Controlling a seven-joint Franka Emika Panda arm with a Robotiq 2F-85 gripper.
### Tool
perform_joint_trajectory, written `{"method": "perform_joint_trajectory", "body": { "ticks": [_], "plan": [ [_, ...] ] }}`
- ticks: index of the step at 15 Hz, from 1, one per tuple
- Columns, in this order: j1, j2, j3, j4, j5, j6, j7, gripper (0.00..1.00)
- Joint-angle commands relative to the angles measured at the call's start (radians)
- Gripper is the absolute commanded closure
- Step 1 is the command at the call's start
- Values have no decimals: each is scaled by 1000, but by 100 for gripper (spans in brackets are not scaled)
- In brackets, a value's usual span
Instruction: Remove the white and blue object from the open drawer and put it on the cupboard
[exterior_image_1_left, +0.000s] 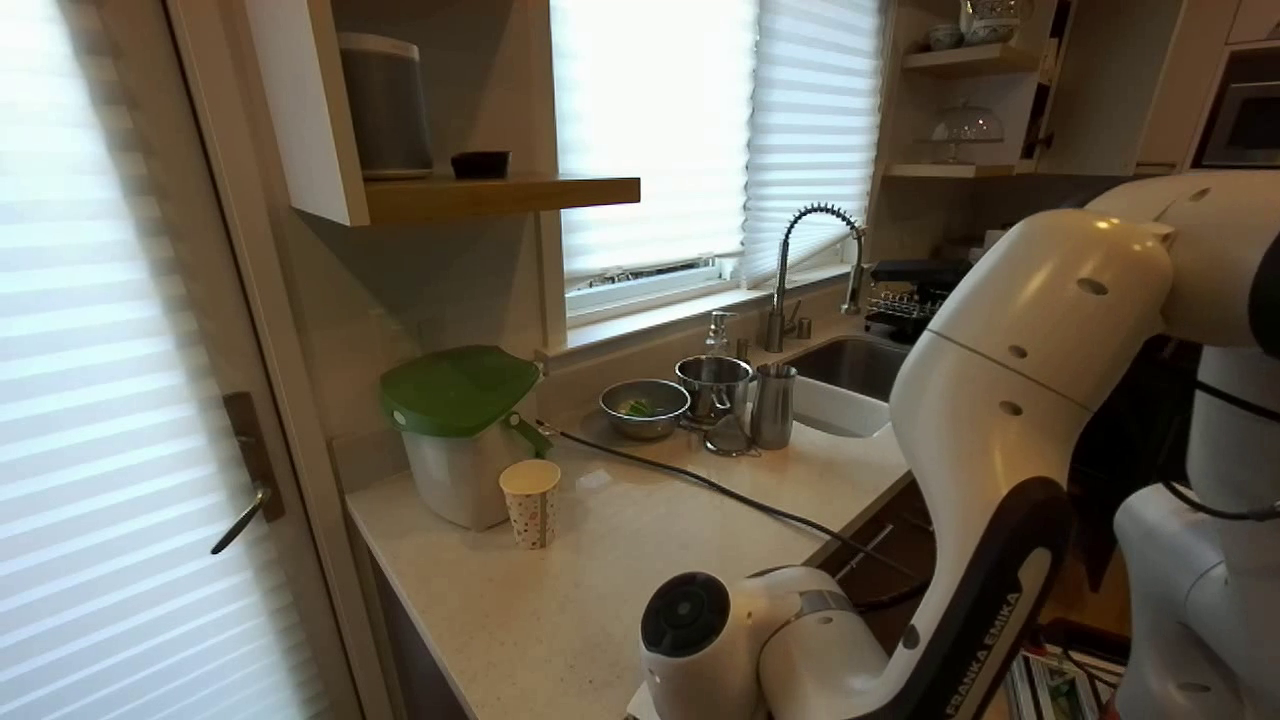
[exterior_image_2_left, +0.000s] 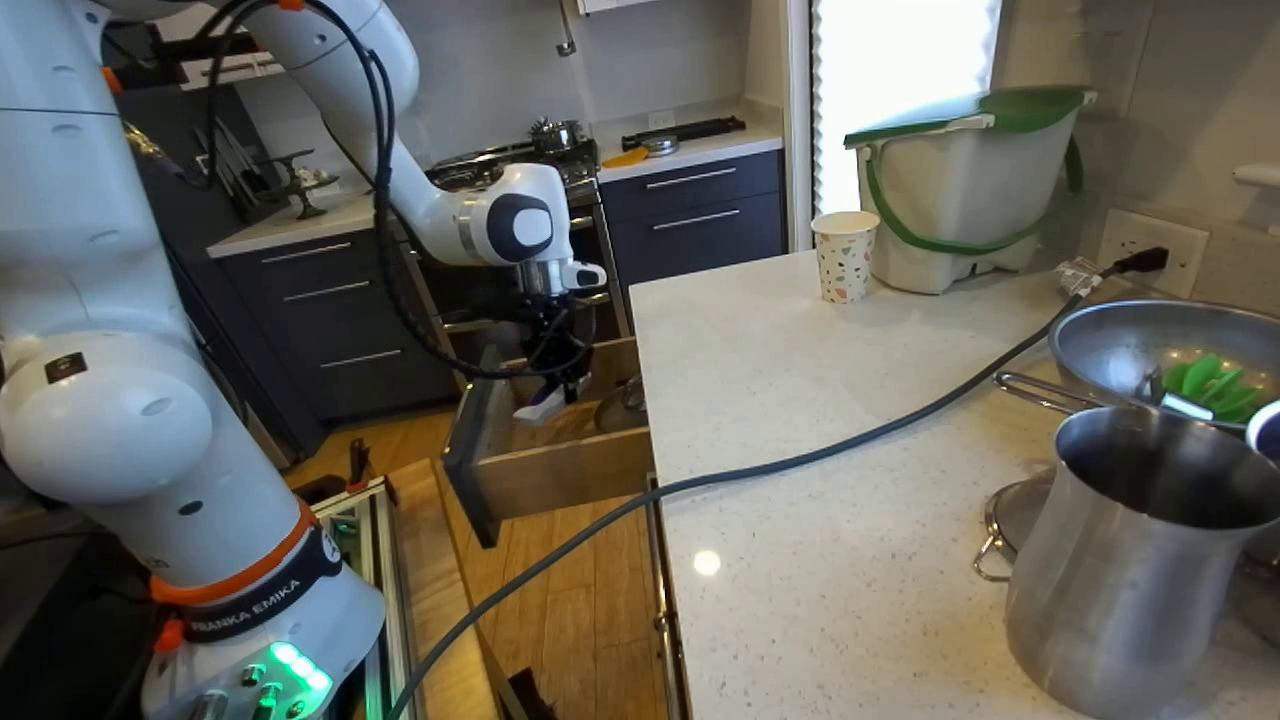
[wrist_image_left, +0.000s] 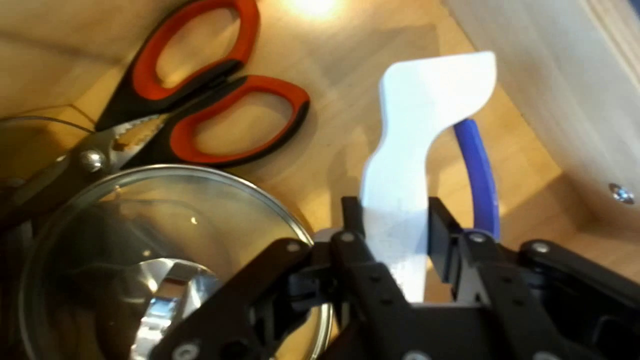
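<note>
The white and blue object (wrist_image_left: 400, 165) shows in the wrist view as a flat white piece with a bent end, with a curved blue part beside and below it. My gripper (wrist_image_left: 395, 220) is shut on the white piece, with a finger against each side. In an exterior view the object (exterior_image_2_left: 541, 407) shows under my gripper (exterior_image_2_left: 572, 388), inside the open drawer (exterior_image_2_left: 565, 478); its height above the drawer floor is hard to tell. The cupboard's speckled cream top (exterior_image_2_left: 770, 390) lies beside the drawer and also shows in an exterior view (exterior_image_1_left: 600, 560). The gripper is hidden in one exterior view.
In the drawer lie red-and-black scissors (wrist_image_left: 200, 100) and a glass lid (wrist_image_left: 165, 235). On the cupboard top are a patterned paper cup (exterior_image_2_left: 845, 257), a green-lidded bin (exterior_image_2_left: 960, 195), a steel pitcher (exterior_image_2_left: 1130, 560), a bowl (exterior_image_2_left: 1180, 330) and a dark cable (exterior_image_2_left: 800, 462).
</note>
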Motion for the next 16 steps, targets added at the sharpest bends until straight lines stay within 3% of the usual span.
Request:
{"method": "perform_joint_trajectory", "body": {
  "ticks": [1,7,11,12,16],
  "plan": [
    [-17,-200,7,-60,31,-131,-16,90],
    [-95,-424,-39,-38,2,-332,37,90],
    [-185,-451,-87,-5,-15,-350,89,90],
    [-163,-446,-70,-7,2,-344,51,65],
    [-193,-449,-87,-2,-1,-345,60,65]
  ]
}}
